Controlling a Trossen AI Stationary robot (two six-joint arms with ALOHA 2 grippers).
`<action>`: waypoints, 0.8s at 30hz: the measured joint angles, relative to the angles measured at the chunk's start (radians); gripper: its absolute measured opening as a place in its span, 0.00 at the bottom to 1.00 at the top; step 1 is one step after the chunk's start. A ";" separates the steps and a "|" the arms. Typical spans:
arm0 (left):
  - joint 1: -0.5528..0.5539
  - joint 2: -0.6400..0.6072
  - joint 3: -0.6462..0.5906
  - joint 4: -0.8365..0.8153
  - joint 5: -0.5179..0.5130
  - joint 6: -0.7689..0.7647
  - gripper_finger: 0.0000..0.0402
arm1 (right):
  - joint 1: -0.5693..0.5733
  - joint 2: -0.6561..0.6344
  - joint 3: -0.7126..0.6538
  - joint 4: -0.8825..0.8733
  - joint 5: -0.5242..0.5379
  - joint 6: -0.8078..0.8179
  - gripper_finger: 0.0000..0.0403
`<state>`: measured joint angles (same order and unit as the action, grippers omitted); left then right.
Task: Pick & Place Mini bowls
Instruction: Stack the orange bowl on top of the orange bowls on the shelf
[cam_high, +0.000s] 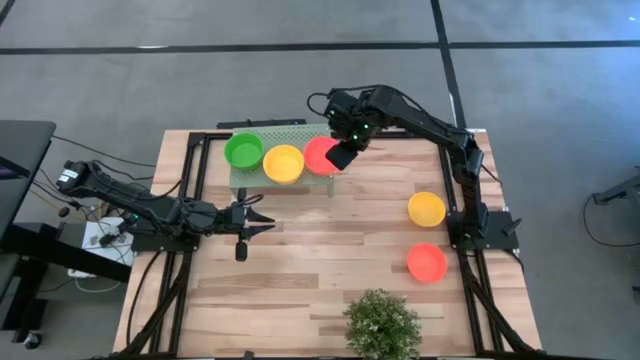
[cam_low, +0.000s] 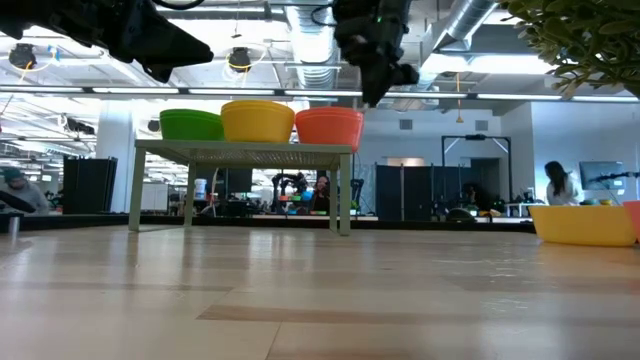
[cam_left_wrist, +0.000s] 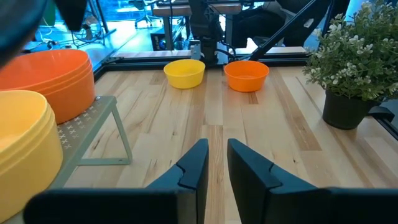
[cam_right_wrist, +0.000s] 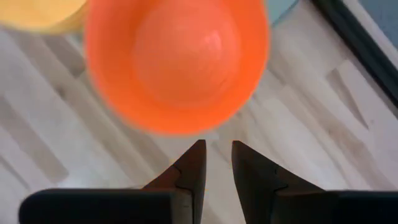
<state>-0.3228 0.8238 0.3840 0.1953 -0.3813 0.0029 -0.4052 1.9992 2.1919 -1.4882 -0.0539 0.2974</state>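
Three mini bowls sit in a row on the pale green perforated stand (cam_high: 262, 183): green (cam_high: 243, 150), yellow (cam_high: 283, 163) and red-orange (cam_high: 318, 154). My right gripper (cam_high: 340, 157) hovers just above the red-orange bowl's (cam_right_wrist: 177, 62) right rim, fingers nearly together and pointing down, touching nothing. The low view shows it (cam_low: 385, 85) over that bowl (cam_low: 328, 127). Two more bowls rest bottom-down on the table at the right: yellow (cam_high: 427, 209) and red-orange (cam_high: 427, 262). My left gripper (cam_high: 268, 221) waits high over the table's left middle, fingers close together.
A bushy potted plant (cam_high: 382, 325) stands at the near edge, right of centre. The stand (cam_low: 240, 150) is raised on thin legs near the far edge. Bare wood lies between the stand, the loose bowls and the plant. People and office equipment show in the room beyond.
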 joint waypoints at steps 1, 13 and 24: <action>0.000 0.000 0.000 0.000 0.000 0.000 0.15 | 0.013 -0.002 0.007 -0.018 0.000 0.000 0.18; 0.000 0.000 0.000 -0.005 0.000 -0.011 0.15 | 0.209 -0.013 0.029 -0.083 -0.026 -0.042 0.18; 0.000 0.000 -0.001 -0.023 0.001 -0.011 0.15 | 0.393 -0.024 0.019 -0.079 -0.022 -0.037 0.18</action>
<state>-0.3229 0.8238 0.3832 0.1722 -0.3807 -0.0086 -0.0120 1.9754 2.2105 -1.5672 -0.0758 0.2600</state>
